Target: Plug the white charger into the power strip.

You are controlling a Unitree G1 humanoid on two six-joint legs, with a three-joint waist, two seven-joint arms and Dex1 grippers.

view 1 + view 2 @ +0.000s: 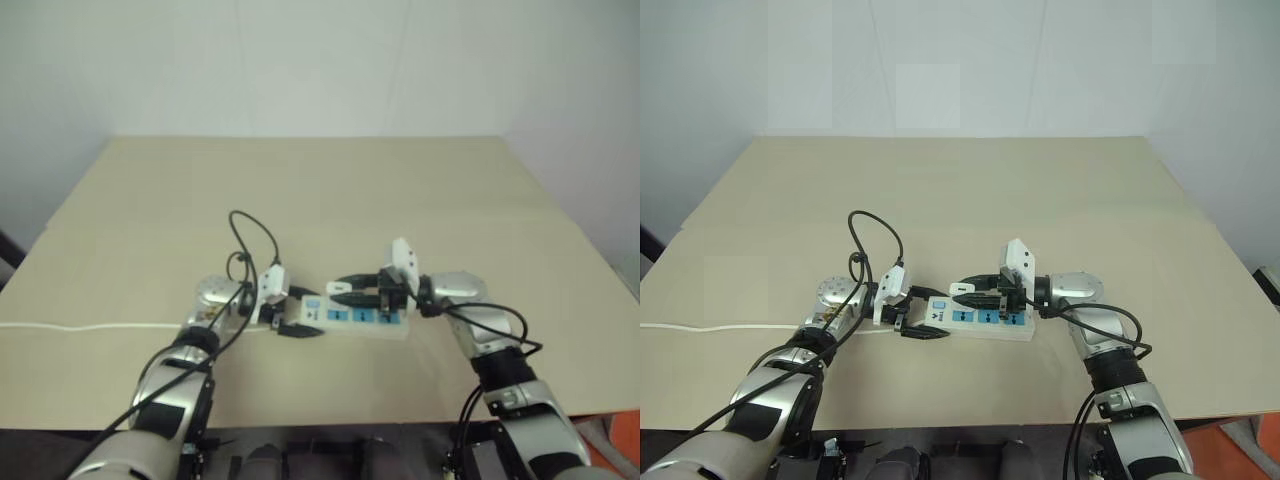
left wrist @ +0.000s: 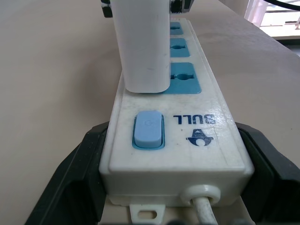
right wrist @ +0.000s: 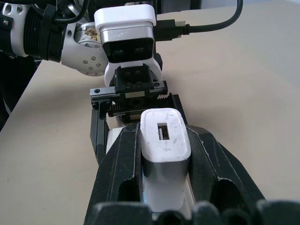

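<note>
Near table's front edge (image 1: 330, 418): left pincer (image 1: 923, 322) clamps power strip (image 1: 985, 319); right pincer (image 1: 975, 291) clamps white charger (image 3: 165, 140).

Soft, even room light falls from overhead; shadows on the table (image 1: 330, 190) stay faint. Bright glare washes one corner of the left wrist view.

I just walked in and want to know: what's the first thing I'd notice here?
In the middle of the wide tan wooden table, two robot arms meet over a long white plastic power strip with blue sockets. The left tool clamps the strip's switch end between its black fingers. The right tool grips a small white boxy charger, which stands on the strip at the socket nearest the switch.
</note>
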